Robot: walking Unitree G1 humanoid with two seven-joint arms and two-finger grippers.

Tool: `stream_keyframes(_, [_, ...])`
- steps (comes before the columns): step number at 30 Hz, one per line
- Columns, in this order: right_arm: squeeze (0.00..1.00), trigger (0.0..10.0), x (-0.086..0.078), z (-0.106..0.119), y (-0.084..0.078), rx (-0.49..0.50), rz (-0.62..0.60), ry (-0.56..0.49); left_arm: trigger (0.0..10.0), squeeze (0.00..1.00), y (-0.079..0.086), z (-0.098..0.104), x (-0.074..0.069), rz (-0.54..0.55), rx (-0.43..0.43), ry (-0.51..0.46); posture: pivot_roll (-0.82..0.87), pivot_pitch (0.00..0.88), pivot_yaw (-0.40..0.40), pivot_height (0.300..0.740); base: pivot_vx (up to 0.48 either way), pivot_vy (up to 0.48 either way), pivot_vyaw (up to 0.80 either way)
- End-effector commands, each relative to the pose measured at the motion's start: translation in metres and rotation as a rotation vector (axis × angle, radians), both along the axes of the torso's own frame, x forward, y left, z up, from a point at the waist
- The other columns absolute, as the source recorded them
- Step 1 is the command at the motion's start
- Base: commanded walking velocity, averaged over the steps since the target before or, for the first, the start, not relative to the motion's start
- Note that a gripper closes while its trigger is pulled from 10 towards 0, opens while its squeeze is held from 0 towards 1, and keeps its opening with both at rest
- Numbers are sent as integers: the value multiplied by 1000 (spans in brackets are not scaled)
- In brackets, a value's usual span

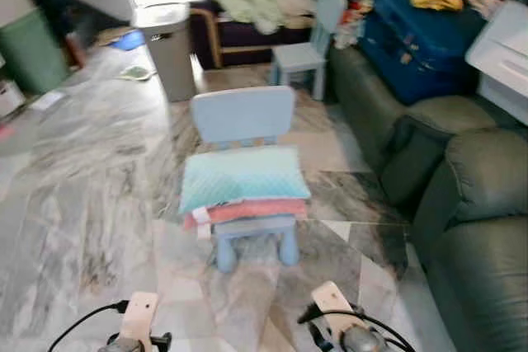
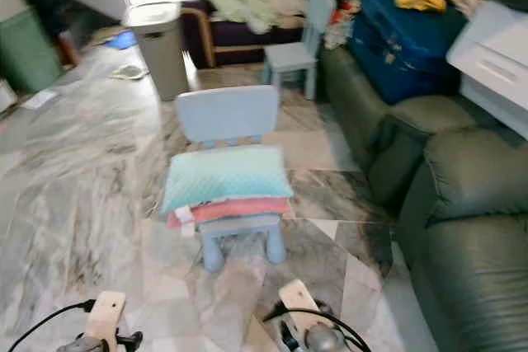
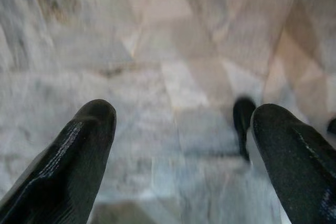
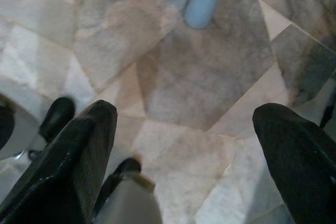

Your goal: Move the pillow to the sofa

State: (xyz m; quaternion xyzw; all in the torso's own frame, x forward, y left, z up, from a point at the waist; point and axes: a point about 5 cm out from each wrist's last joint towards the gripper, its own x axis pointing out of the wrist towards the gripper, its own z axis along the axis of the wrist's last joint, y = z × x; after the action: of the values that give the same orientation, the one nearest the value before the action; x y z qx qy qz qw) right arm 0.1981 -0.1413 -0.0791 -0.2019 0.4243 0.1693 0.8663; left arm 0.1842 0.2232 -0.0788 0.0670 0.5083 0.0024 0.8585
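Down at your wrists, left gripper [image 3: 181,129] and right gripper [image 4: 184,129] both hang spread over bare marble floor [image 1: 82,171], while the teal pillow [image 1: 243,177] sits dead ahead on the small blue chair [image 1: 244,114], long axis crosswise, centred between your arms; sofa [image 1: 483,228] on your right.

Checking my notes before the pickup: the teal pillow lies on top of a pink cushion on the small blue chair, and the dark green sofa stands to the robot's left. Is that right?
Not quite. The teal pillow does lie on the pink cushion on the small blue chair, but the left eye view shows the dark green sofa on the robot's right.
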Motion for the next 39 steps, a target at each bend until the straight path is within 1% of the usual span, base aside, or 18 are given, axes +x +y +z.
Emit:
stream_keyframes(1, [0, 10000, -2, -1, -8, -17, -10, 14, 10000, 0, -5, -1, 0, -4, -5, 0, -17, 0, 64, 740, 458, 0, 0])
stream_keyframes(16, [0, 10000, 1, 1, -9, -17, -12, 8, 10000, 0, -4, -1, 1, 17, -12, -8, -16, 0, 64, 740, 457, 0, 0])
stream_keyframes(22, [0, 10000, 1, 1, -10, -18, -6, 8, 10000, 0, -1, -1, -1, 33, 8, 1, -7, 0, 62, 740, 0, 0, 85])
stream_keyframes(23, [0, 10000, -1, 0, -16, -26, -5, 9, 10000, 0, 0, -1, -2, 37, 14, 2, -3, 0, 61, 740, 0, 0, 800])
stream_keyframes(24, [0, 10000, -1, 0, -16, -26, -5, 9, 10000, 0, 0, -1, -2, 37, 14, 2, -3, 0, 61, 740, 0, 0, 800])
stream_keyframes(25, [0, 10000, -5, -1, -28, -30, -19, 15, 10000, 0, 3, -1, -3, 44, 31, 3, 0, 0, 60, 740, 0, 0, 800])
stream_keyframes(27, [0, 10000, -7, -1, -33, -30, -26, 17, 10000, 0, 5, -1, -4, 47, 44, 2, 0, 0, 60, 740, 0, 0, 800])
stream_keyframes(31, [0, 10000, -8, -1, -36, -31, -28, 18, 10000, 0, 9, 0, -4, 134, 10, -40, 8, 0, 58, 740, 0, 0, 800])
stream_keyframes(32, [0, 10000, -8, -1, -37, -31, -28, 18, 10000, 0, 10, 1, -3, 134, 25, -52, 8, 0, 58, 740, 0, 0, 800])
stream_keyframes(36, [0, 10000, -8, -1, -38, -31, -29, 17, 10000, 0, 13, 5, 4, 165, -6, -104, 10, 0, 57, 740, 0, 0, 794])
stream_keyframes(38, [0, 10000, -8, -1, -39, -24, -41, 18, 10000, 0, 13, 7, 7, 176, -33, -117, 10, 0, 57, 740, 0, 0, 0])
stream_keyframes(39, [0, 10000, -8, -1, -39, -23, -43, 18, 10000, 0, 12, 8, 8, 163, -40, -119, 10, 0, 58, 740, 0, 0, 0])
